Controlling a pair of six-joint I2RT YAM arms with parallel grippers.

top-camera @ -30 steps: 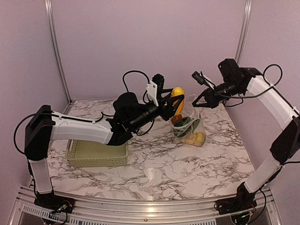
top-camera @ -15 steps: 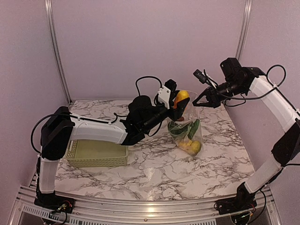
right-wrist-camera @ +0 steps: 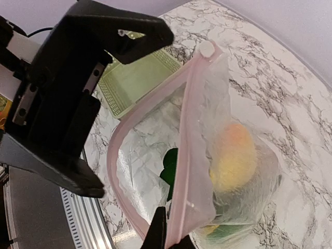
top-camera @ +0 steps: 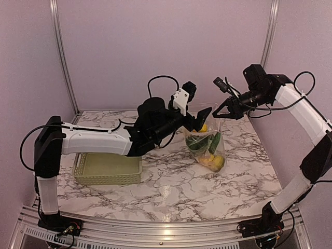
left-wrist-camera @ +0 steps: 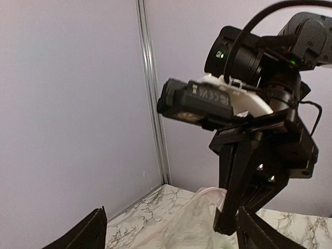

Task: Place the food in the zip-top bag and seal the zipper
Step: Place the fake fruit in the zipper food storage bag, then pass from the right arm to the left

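The yellow lemon-like toy fruit (right-wrist-camera: 234, 155) has been dropped from the left gripper (top-camera: 203, 118), now spread wide and empty, into the clear zip-top plastic bag (top-camera: 207, 146), which is held up by its rim in the clamped right gripper (top-camera: 217, 114). Filling seems finished; next, the pink zipper strip (right-wrist-camera: 189, 129) likely needs pressing shut.

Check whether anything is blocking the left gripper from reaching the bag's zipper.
Nothing visible does. The open left gripper hangs beside the gaping bag, with only air before the zipper. The right gripper holds the bag up by one end of that strip, and the fruit lies lower inside.
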